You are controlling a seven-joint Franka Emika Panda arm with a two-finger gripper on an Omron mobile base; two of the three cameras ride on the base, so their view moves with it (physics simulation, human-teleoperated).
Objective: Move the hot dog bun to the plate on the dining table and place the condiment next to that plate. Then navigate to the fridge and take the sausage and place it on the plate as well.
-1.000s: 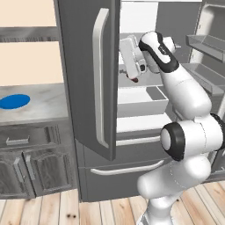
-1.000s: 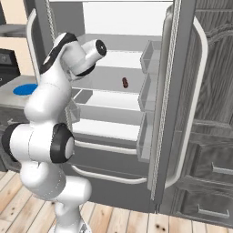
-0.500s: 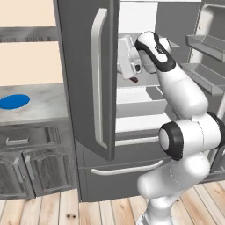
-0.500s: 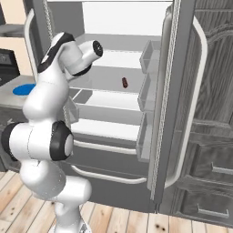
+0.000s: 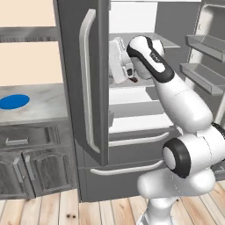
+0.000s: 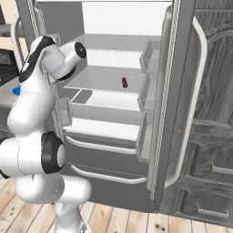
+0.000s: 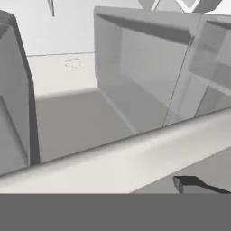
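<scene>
No legible writing on the open fridge [image 6: 182,91]. Sausage [image 6: 124,82] lies on a shelf. Gripper [image 5: 130,77] spread unclear.

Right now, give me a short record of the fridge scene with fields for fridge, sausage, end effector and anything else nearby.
fridge: both doors open, white shelves showing
sausage: lying on a middle shelf, untouched
end effector: at the inner side of the left fridge door, well away from the sausage, holding nothing; whether it is open or shut cannot be told
nearby: blue plate on the counter left of the fridge
</scene>
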